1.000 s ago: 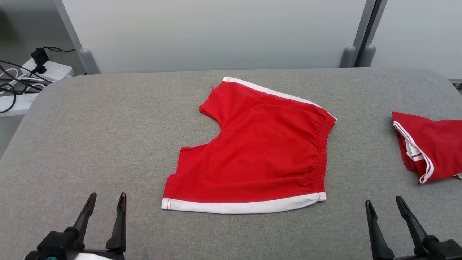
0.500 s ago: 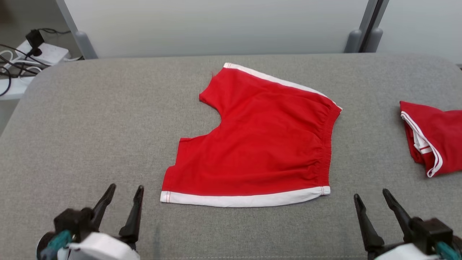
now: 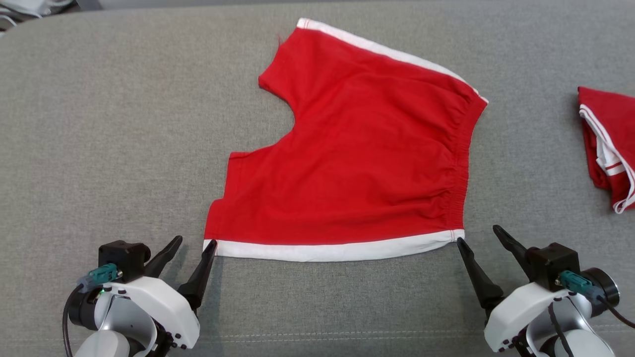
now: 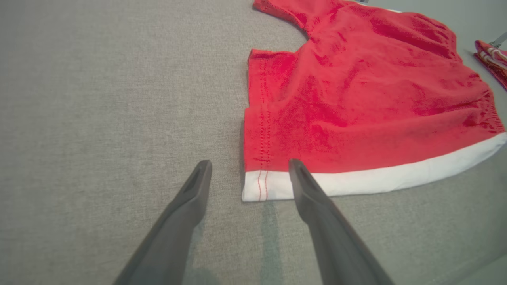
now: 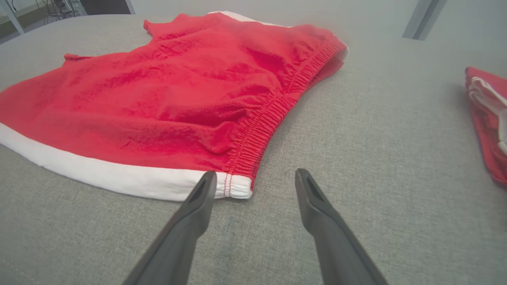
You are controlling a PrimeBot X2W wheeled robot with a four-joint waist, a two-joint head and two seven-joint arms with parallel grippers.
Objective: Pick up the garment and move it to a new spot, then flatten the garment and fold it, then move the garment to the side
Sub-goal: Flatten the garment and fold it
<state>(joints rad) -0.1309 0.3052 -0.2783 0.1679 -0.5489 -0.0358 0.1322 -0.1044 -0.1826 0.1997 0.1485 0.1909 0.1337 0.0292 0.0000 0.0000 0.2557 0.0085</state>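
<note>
The garment point(image 3: 357, 158) is a pair of red shorts with white side stripes, lying flat on the grey padded table point(image 3: 99, 124). Its waistband faces right and its leg openings face left. My left gripper point(image 3: 194, 241) stands open at the near-left corner of the white stripe; in the left wrist view the garment point(image 4: 356, 99) corner lies between the fingers of that gripper point(image 4: 249, 166). My right gripper point(image 3: 478, 234) stands open at the near-right corner by the waistband; in the right wrist view the corner of the garment point(image 5: 178, 99) sits by the left finger of that gripper point(image 5: 255, 176).
A second red garment with white trim point(image 3: 610, 144), folded, lies at the table's right edge, also seen as a folded red garment point(image 5: 487, 122) in the right wrist view. Bare grey table spreads to the left and near side.
The head camera has tilted down and closer. Both grippers have moved forward and inward to the garment's two near corners, both still open.
</note>
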